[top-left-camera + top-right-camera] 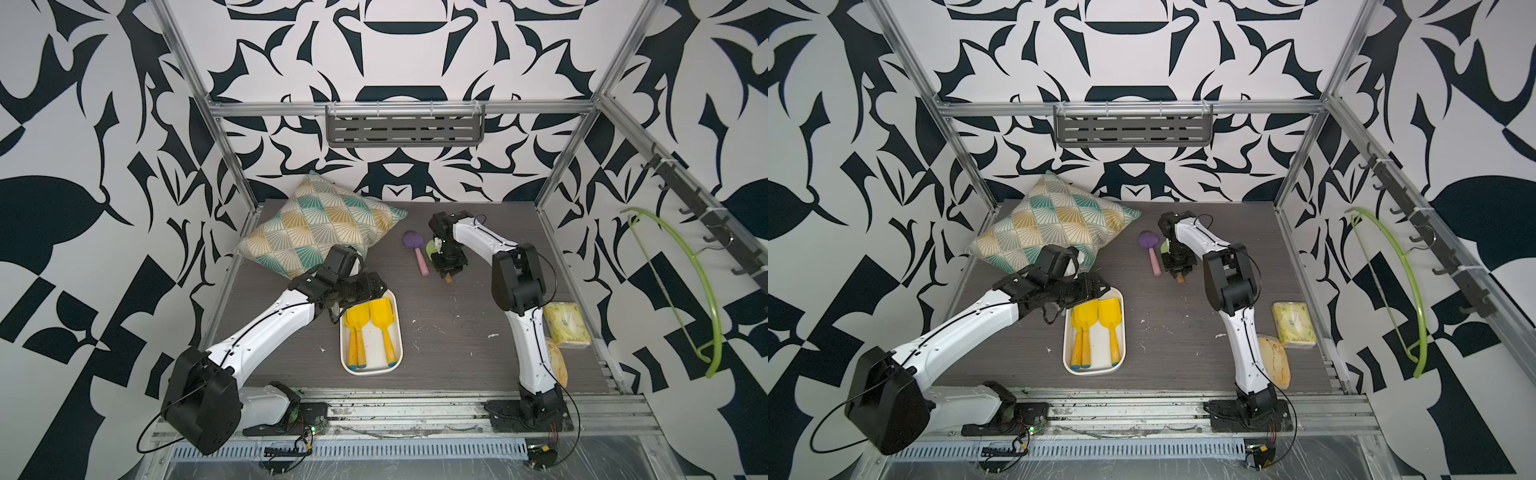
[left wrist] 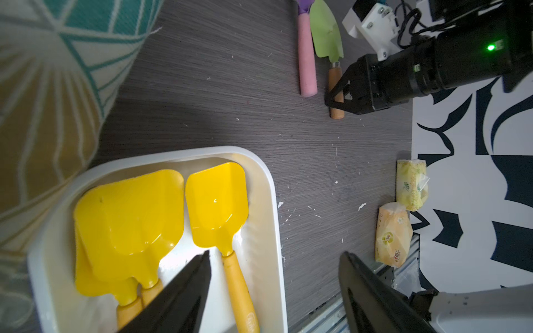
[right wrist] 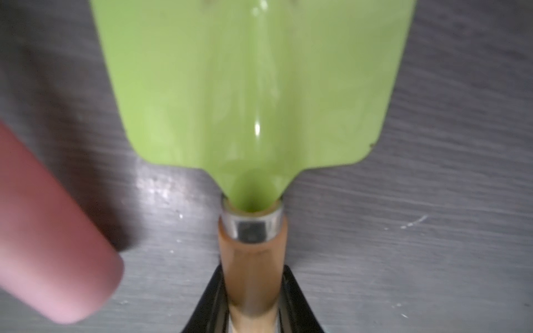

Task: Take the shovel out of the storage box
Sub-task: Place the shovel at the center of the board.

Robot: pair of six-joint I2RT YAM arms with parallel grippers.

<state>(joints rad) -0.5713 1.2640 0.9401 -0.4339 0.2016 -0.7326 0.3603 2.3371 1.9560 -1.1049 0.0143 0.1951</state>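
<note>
On the table [image 1: 449, 332], with twelve o'clock at the far wall, the storage box [image 1: 370, 371] sits nearest, at about seven o'clock, its long side running six to twelve. Three yellow shovels [image 1: 380, 316] lie in it with their blades toward twelve. Two are nested on the nine o'clock side and one lies alone on the three o'clock side, so each handle points toward the arm bases and a white strip of floor shows between them. The left wrist view shows the box [image 2: 173, 154] and the lone yellow blade [image 2: 216, 201] from close above.

Farther back, at about one o'clock, a purple shovel [image 1: 417, 253] with a pink handle lies flat on the table. Just beside it, on its three o'clock side, is the green shovel [image 1: 431, 249], parallel to it. Both are well apart from the box, which reads as a row for shovels already taken out. A patterned pillow [image 1: 320, 232] fills ten o'clock, and two tissue packs [image 1: 567, 324] sit at four o'clock, clear of the work.

The left gripper [image 1: 368, 293] hovers over the box's twelve o'clock end with its jaws spread wide and nothing between them. In its wrist view [image 2: 275, 253] one finger hangs above the box floor and the other is outside the rim, which I judge to be a line-up on the lone shovel.

The right gripper [image 3: 253, 288] is clamped on the green shovel's [image 3: 253, 86] wooden handle just behind the metal collar. The blade lies on the table or just above it, and I cannot tell which.
</note>
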